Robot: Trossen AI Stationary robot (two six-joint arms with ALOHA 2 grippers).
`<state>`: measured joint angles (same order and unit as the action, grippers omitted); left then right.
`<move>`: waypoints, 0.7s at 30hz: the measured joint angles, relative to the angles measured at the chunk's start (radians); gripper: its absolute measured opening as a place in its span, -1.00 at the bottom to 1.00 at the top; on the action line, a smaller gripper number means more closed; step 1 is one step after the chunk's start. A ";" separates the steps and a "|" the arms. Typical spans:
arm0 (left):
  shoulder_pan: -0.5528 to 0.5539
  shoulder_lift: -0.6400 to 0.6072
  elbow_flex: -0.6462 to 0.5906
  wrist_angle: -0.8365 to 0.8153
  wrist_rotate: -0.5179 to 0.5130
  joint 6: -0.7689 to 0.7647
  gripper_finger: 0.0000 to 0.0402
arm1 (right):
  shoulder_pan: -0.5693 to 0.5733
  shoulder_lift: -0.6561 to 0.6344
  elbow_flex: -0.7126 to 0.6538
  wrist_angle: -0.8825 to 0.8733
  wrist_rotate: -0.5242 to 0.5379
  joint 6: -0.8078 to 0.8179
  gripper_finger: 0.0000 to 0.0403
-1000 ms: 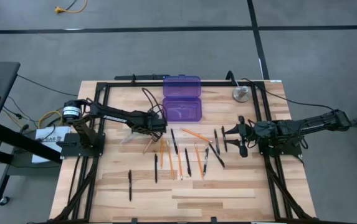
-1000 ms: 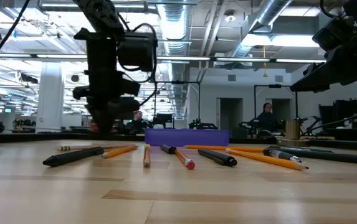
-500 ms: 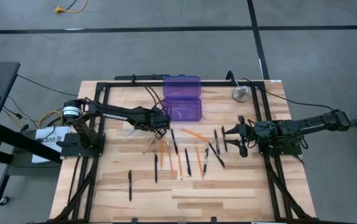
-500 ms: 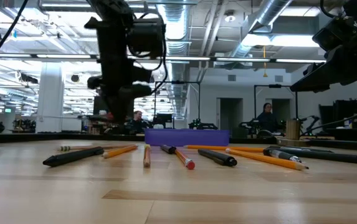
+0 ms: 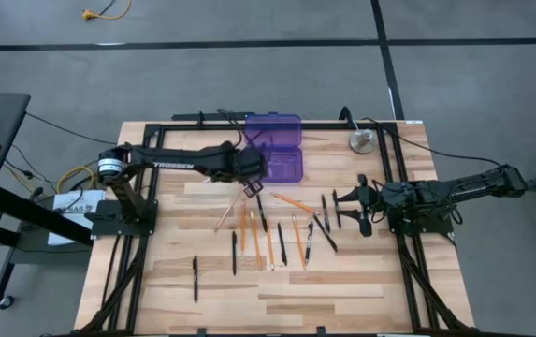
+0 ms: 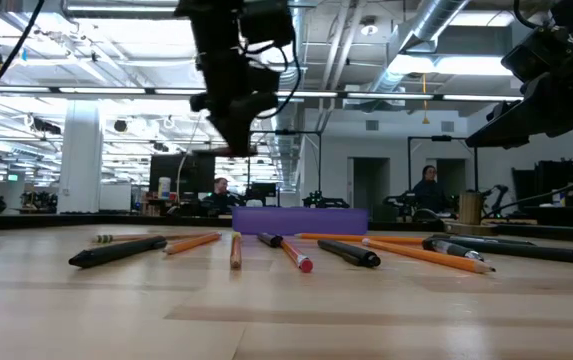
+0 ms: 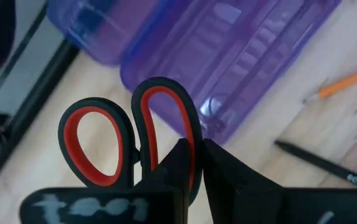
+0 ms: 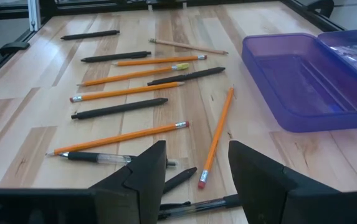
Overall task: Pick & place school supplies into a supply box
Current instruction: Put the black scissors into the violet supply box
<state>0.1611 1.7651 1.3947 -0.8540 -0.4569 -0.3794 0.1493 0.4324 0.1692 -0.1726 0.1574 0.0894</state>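
The left gripper (image 5: pixel 252 178) hangs above the table (image 5: pixel 342 290), just beside the near left corner of the purple box (image 5: pixel 279 165). Its fingers are clamped on the scissors (image 7: pixel 138 140) — the red-and-black handle loops stick out past the fingertips in the left wrist view. The box lies open near the far edge of the table, lid (image 5: pixel 272 127) folded back away from the tray.

The right gripper (image 5: pixel 361 206) waits at the right side of the table, fingers partly open with nothing between them. Orange pencils (image 5: pixel 293 201) and dark pens (image 5: pixel 261 213) lie scattered on the table between the two arms — none inside the box.
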 joint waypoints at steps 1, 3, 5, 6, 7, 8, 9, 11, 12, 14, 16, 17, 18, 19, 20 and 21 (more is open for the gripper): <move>0.007 0.012 0.021 0.020 0.000 0.027 -0.92 | 0.000 0.000 0.000 0.000 0.000 0.000 -0.16; 0.025 0.037 0.060 0.043 0.017 0.073 -0.92 | 0.000 0.000 0.000 0.000 0.000 0.000 -0.16; 0.040 0.075 0.113 0.047 0.035 0.122 -0.92 | 0.000 0.000 0.001 0.000 0.000 -0.001 -0.16; 0.048 0.100 0.143 0.050 0.045 0.145 -0.92 | 0.000 0.000 0.001 0.000 0.000 -0.001 -0.16; 0.053 0.128 0.177 0.052 0.046 0.170 -0.92 | 0.000 0.000 0.001 0.000 0.000 -0.001 -0.16; 0.058 0.153 0.209 0.051 0.053 0.196 -0.92 | 0.000 0.000 0.001 -0.001 0.000 0.000 -0.16; 0.062 0.183 0.243 0.047 0.054 0.218 -0.92 | 0.000 0.000 0.001 -0.006 0.000 0.000 -0.16; 0.067 0.240 0.315 0.052 0.059 0.262 -0.92 | 0.000 0.000 0.001 -0.008 0.000 0.000 -0.16; 0.069 0.272 0.354 0.045 0.064 0.281 -0.92 | 0.000 0.000 0.001 -0.008 0.000 0.000 -0.16; 0.072 0.323 0.426 0.045 0.085 0.315 -0.92 | 0.000 0.000 0.001 -0.008 0.000 -0.001 -0.16; 0.072 0.375 0.493 0.043 0.096 0.348 -0.92 | 0.000 0.000 0.001 -0.010 0.000 -0.001 -0.16; 0.072 0.397 0.521 0.044 0.109 0.362 -0.92 | 0.000 0.000 0.001 -0.010 0.000 -0.001 -0.16; 0.072 0.422 0.547 0.042 0.113 0.375 -0.92 | 0.000 0.000 0.001 -0.011 0.000 -0.001 -0.16; 0.071 0.440 0.572 0.041 0.118 0.387 -0.92 | 0.000 0.000 0.001 -0.012 0.000 -0.001 -0.16; 0.071 0.459 0.591 0.041 0.130 0.397 -0.92 | 0.000 0.000 0.001 -0.015 0.000 -0.002 -0.16; 0.071 0.476 0.606 0.041 0.136 0.407 -0.92 | 0.000 0.000 0.001 -0.017 0.000 -0.002 -0.16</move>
<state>0.2319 2.2414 2.0011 -0.8125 -0.3206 0.0273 0.1490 0.4328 0.1703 -0.1893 0.1574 0.0872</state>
